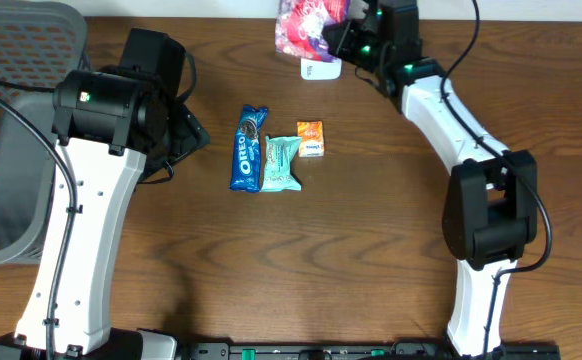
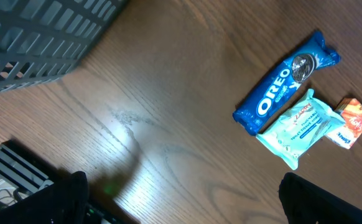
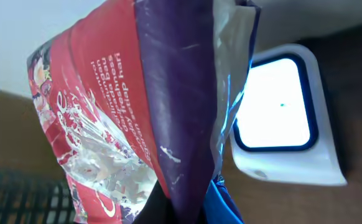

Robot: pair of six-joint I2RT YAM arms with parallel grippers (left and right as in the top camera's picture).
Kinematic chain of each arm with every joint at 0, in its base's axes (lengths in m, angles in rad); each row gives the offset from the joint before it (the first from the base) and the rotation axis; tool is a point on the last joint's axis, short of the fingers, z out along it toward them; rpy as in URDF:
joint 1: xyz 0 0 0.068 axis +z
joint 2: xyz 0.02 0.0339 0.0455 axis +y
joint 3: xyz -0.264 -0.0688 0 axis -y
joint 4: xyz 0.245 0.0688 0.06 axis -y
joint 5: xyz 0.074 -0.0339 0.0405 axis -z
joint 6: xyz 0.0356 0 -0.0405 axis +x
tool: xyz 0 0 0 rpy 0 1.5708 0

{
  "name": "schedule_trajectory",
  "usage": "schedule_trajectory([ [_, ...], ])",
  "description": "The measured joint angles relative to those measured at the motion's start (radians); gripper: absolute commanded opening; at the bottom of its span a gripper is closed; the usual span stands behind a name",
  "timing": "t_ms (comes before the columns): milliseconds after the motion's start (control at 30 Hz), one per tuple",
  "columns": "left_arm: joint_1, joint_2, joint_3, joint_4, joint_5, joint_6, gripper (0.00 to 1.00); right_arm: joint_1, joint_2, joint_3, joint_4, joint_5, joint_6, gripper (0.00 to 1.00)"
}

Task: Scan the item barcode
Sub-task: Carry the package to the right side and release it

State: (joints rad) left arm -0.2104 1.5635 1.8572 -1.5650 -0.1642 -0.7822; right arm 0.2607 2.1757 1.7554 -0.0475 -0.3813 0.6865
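My right gripper is shut on a crinkly red and purple snack bag at the far edge of the table. It holds the bag up just above the white barcode scanner. In the right wrist view the bag fills the middle, pinched at its lower end by the gripper, and the scanner's lit window lies beside it to the right. My left gripper hovers open over bare wood, its fingers wide apart with nothing between them.
A blue Oreo pack, a teal tissue pack and a small orange pack lie mid-table, right of the left gripper. A grey mesh basket stands at the left edge.
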Motion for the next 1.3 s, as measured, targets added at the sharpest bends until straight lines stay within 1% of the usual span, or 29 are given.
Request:
schedule_trajectory([
  [167,0.000,0.000,0.000,0.000,0.000,0.000,0.98,-0.012,0.047,0.001,0.021,0.034,0.014,0.01],
  [233,0.000,0.000,0.000,-0.001,0.000,0.000,0.98,-0.025,0.069,0.001,0.016,0.034,-0.003,0.01],
  [367,0.000,0.000,0.000,0.000,0.000,0.000,0.98,-0.069,0.071,0.013,-0.062,0.020,-0.040,0.01],
  [433,0.000,0.000,0.000,0.000,0.000,0.000,0.98,-0.109,0.068,0.039,-0.138,0.014,-0.060,0.01],
  [600,0.000,0.000,0.000,0.000,0.000,0.000,0.98,-0.269,0.023,0.116,-0.381,0.014,-0.152,0.01],
  [700,0.000,0.000,0.000,-0.001,0.000,0.000,0.98,-0.398,-0.031,0.147,-0.524,0.019,-0.206,0.01],
  [733,0.000,0.000,0.000,0.000,0.000,0.000,0.98,-0.426,-0.042,0.151,-0.542,0.020,-0.213,0.01],
  [767,0.000,0.000,0.000,0.000,0.000,0.000,0.98,-0.492,-0.063,0.158,-0.587,0.030,-0.230,0.01],
  [900,0.000,0.000,0.000,-0.001,0.000,0.000,0.98,-0.669,-0.084,0.166,-0.692,0.076,-0.297,0.01],
  [1067,0.000,0.000,0.000,0.000,0.000,0.000,0.98,-0.820,-0.060,0.162,-0.753,0.181,-0.407,0.01],
  [1100,0.000,0.000,0.000,0.000,0.000,0.000,0.98,-0.839,-0.050,0.162,-0.753,0.193,-0.416,0.04],
  [1133,0.000,0.000,0.000,0.000,0.000,0.000,0.98,-0.860,-0.034,0.162,-0.750,0.202,-0.426,0.16],
  [1167,0.000,0.000,0.000,0.000,0.000,0.000,0.98,-0.873,-0.021,0.162,-0.748,0.207,-0.433,0.62],
  [1200,0.000,0.000,0.000,0.000,0.000,0.000,0.98,-0.889,0.000,0.162,-0.743,0.215,-0.440,0.83],
  [1233,0.000,0.000,0.000,0.000,0.000,0.000,0.98,-0.900,0.016,0.162,-0.736,0.217,-0.443,0.92],
  [1267,0.000,0.000,0.000,0.000,0.000,0.000,0.98,-0.905,0.027,0.162,-0.732,0.220,-0.445,0.99],
  [1300,0.000,0.000,0.000,0.000,0.000,0.000,0.98,-0.910,0.041,0.162,-0.731,0.223,-0.449,0.99],
])
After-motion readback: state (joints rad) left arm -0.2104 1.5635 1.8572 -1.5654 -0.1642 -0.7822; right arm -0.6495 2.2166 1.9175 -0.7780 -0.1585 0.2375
